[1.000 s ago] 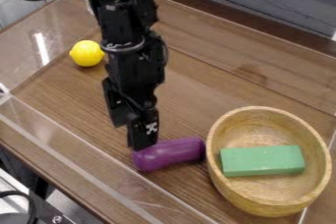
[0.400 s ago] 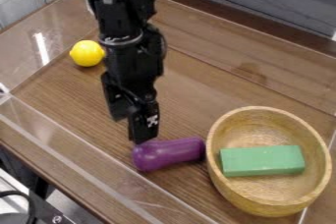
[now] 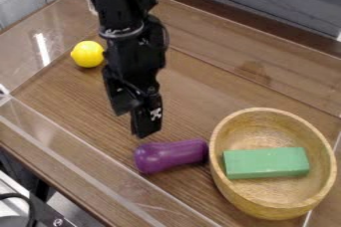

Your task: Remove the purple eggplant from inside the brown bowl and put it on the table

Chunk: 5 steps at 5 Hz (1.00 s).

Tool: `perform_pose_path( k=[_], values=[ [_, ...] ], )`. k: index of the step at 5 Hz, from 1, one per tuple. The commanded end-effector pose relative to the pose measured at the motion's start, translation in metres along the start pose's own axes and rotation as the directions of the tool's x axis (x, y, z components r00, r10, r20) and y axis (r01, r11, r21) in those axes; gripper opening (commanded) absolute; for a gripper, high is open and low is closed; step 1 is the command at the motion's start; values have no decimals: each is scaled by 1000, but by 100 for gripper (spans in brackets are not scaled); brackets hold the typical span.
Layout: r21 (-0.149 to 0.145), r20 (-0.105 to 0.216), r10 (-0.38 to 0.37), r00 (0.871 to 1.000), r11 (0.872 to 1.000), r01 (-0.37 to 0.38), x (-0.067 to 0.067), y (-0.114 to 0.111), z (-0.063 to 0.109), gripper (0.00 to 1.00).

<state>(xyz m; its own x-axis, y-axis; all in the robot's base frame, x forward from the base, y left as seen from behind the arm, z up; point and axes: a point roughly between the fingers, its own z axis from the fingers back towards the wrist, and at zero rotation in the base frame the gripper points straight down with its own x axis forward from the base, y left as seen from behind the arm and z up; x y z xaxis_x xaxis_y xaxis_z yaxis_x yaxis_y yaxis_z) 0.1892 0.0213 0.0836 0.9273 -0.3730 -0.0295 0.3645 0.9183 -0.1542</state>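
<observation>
While walled, dark table [image 3: 253, 82] bears eggplant [image 3: 170, 155].

We have one view only, set high off a near corner of the table [image 3: 253, 67] and angled down across it. It sits fairly close: the arm [image 3: 127, 32] runs past the top edge.

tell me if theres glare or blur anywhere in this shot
Camera view: pale glare streaks the clear acrylic walls and the table sheen at top; the purple eggplant shows a small highlight; the gripper and brown bowl look soft, low resolution rather than motion blur.
</observation>
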Motion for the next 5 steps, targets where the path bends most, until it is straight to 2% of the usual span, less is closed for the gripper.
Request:
perform_pose_path(
  k=[1, 5],
  values=[
    [37, 65, 10, 998, 999, -12, 8, 5, 17, 100],
    [46, 93, 34, 995, 998, -39, 11, 7, 24, 100]
  ],
)
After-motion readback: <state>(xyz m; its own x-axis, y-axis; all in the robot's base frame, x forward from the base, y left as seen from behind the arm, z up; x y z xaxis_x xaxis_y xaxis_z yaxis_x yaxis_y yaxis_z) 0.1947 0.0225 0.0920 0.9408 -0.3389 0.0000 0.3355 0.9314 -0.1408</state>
